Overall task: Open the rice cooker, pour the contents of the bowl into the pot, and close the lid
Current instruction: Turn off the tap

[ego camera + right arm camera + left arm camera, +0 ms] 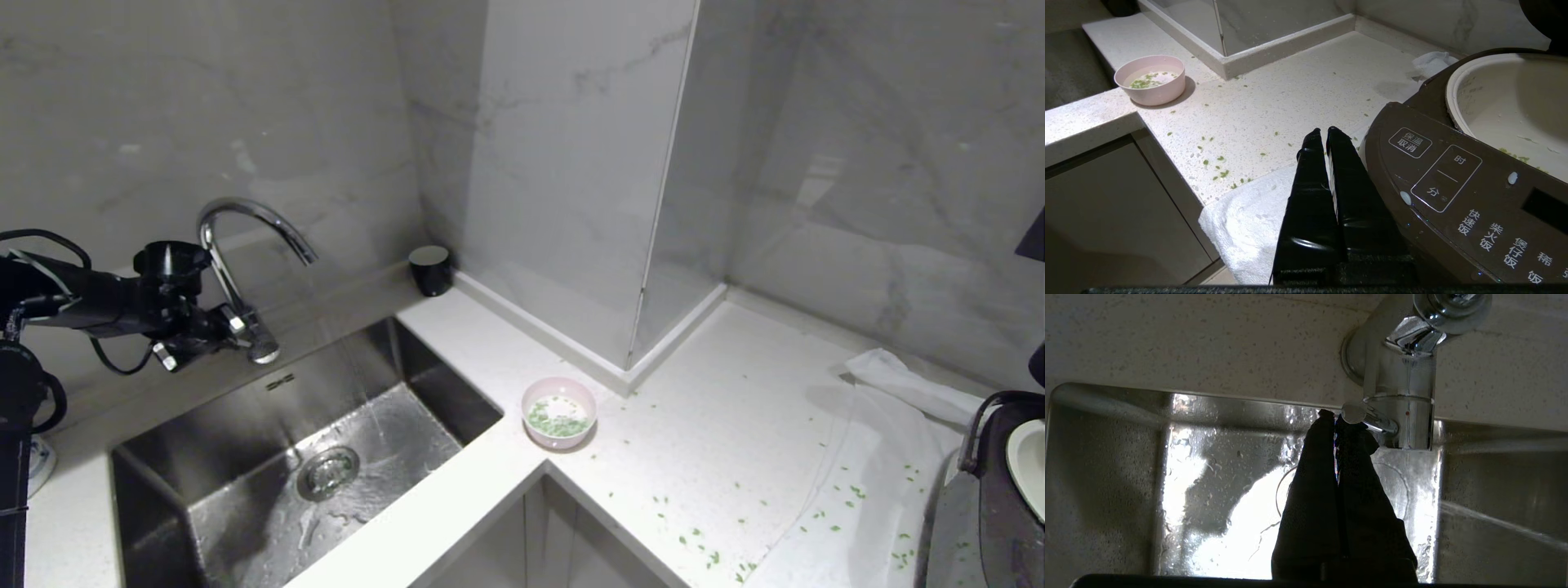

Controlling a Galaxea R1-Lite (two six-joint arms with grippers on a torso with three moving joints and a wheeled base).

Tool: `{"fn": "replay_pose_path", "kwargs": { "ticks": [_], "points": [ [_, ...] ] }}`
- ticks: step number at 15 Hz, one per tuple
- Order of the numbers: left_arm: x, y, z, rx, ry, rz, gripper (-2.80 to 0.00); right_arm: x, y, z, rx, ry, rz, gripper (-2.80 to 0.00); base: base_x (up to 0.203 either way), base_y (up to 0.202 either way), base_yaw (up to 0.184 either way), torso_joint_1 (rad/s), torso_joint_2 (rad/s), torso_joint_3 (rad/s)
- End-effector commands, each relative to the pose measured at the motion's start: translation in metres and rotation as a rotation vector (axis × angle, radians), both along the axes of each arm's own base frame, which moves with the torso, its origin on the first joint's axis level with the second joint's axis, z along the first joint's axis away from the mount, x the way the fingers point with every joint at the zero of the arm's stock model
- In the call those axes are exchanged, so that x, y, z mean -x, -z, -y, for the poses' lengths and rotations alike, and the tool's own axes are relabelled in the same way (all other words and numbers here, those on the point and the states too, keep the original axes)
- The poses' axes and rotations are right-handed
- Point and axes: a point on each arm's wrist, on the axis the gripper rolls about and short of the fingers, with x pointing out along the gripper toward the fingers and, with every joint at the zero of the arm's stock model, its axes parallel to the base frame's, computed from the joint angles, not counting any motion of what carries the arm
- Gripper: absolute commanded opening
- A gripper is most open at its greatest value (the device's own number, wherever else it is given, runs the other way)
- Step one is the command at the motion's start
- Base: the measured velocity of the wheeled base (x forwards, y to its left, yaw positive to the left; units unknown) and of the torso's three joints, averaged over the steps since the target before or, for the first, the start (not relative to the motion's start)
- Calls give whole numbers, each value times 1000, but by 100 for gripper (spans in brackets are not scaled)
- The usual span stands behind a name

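The left end effector (pixel 1336 416) is pressed shut with nothing between its fingers, and its tips sit against the end of the tap lever (pixel 1367 418) on the faucet (pixel 237 261), above the steel sink (pixel 163 482). The left arm reaches in from the left edge of the head view, roughly level over the sink's back rim, wrist pointing toward the faucet base. Well to its right, the bowl (pixel 559 411) stands on the white desk (pixel 718 441) just beside the sink's corner, holding the contents of the bowl (pixel 558 424) (green bits in whitish liquid). Green bits also lie scattered over the desk. Farther right, the right end effector (pixel 1323 131) hangs closed and empty over a white towel (pixel 1249 220), just beside the rice cooker (pixel 1453 183), well apart from the bowl. The lid is up, since the pot (pixel 1511 102) shows open.
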Motion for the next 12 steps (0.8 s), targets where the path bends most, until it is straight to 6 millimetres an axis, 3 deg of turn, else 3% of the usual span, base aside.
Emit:
{"fn": "replay_pose_path", "kwargs": {
  "ticks": [1,7,12],
  "points": [
    [-3,2,-5,-1,-12,7,-280,0,0,0,0,0,-2,-280,0,0,0,0,0,0],
    [3,1,-3,11,-17,-15,-280,0,0,0,0,-1,-2,-280,0,0,0,0,0,0],
    [42,-45,24,94,71,-21,-280,0,0,0,0,-2,-2,-280,0,0,0,0,0,0]
  ]
}}
